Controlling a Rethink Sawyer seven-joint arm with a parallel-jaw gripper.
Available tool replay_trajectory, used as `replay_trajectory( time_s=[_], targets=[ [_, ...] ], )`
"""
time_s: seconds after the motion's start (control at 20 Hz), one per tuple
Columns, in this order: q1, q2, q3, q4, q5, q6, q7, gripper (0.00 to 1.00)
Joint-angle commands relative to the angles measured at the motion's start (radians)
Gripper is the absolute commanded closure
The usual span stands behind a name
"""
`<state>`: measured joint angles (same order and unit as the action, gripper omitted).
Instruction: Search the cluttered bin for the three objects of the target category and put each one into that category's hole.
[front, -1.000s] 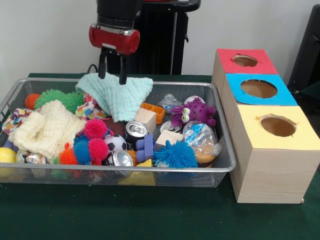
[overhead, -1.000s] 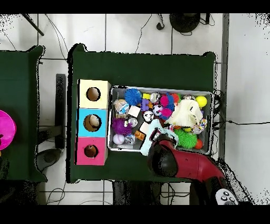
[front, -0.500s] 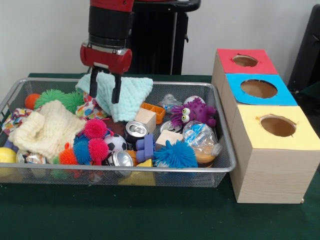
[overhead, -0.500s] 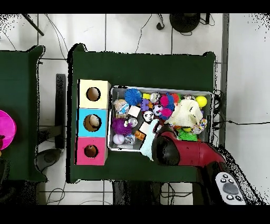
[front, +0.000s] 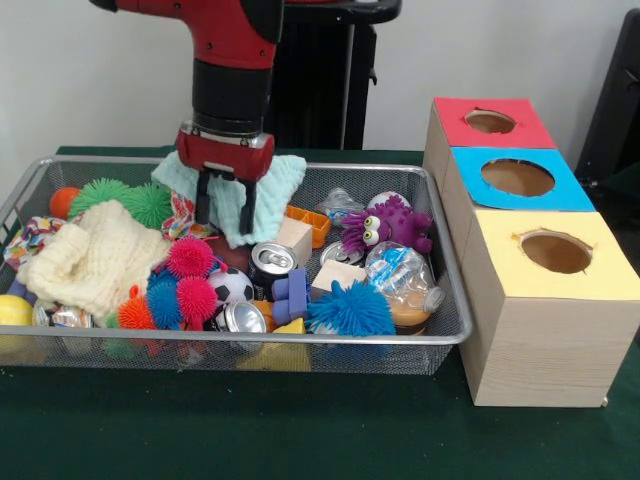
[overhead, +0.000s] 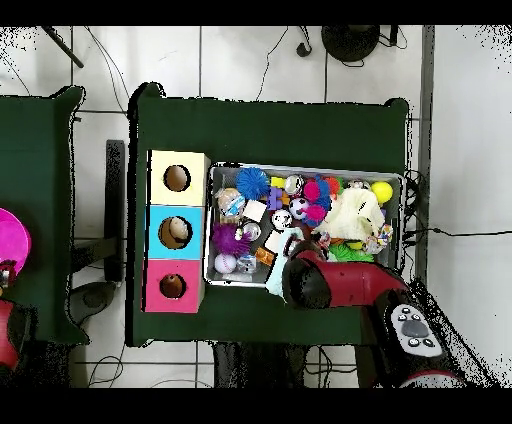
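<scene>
My gripper (front: 226, 208) hangs open over the back of the wire bin (front: 300, 340), its two dark fingers (front: 203, 203) reaching down onto a mint-green knitted cloth (front: 275, 180) draped over the bin's far rim. One finger shows on each side of a fold of that cloth. A cream knitted cloth (front: 95, 260) lies at the bin's left, with a patterned cloth (front: 30, 238) behind it. In the overhead view the red arm (overhead: 330, 285) hides the gripper, and only a strip of the mint cloth (overhead: 275, 283) shows beside it.
Three wooden boxes with holes stand right of the bin: red (front: 490, 122), blue (front: 517, 178), yellow (front: 555, 252). The bin also holds spiky balls (front: 350, 308), cans (front: 270, 262), a purple octopus toy (front: 390, 225), wooden blocks (front: 292, 238) and a crushed bottle (front: 405, 275).
The gripper has come down from above the mint cloth, swung a little left and back, and now sits lower with its fingers in the cloth. The cloth has barely shifted.
</scene>
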<state>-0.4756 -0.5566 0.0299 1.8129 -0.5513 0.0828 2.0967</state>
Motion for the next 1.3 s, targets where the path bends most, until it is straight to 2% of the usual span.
replay_trajectory(
  time_s=[0.05, 0.25, 0.45, 0.95, 1.0, 1.15, 1.3],
  targets=[
    [0.048, 0.129, -0.046, -0.087, -0.098, -0.117, 0.029, 0.0],
    [0.06, 0.183, -0.114, -0.086, -0.105, -0.165, 0.046, 0.0],
    [0.083, 0.184, -0.182, -0.057, -0.085, -0.194, 0.052, 0.0],
    [0.117, 0.213, -0.225, -0.044, -0.043, -0.254, 0.058, 0.0],
    [0.119, 0.215, -0.23, -0.044, -0.04, -0.27, 0.058, 1.0],
    [0.131, 0.217, -0.241, -0.048, -0.039, -0.29, 0.057, 1.0],
    [0.133, 0.202, -0.219, -0.042, -0.042, -0.263, 0.054, 1.0]
  ],
)
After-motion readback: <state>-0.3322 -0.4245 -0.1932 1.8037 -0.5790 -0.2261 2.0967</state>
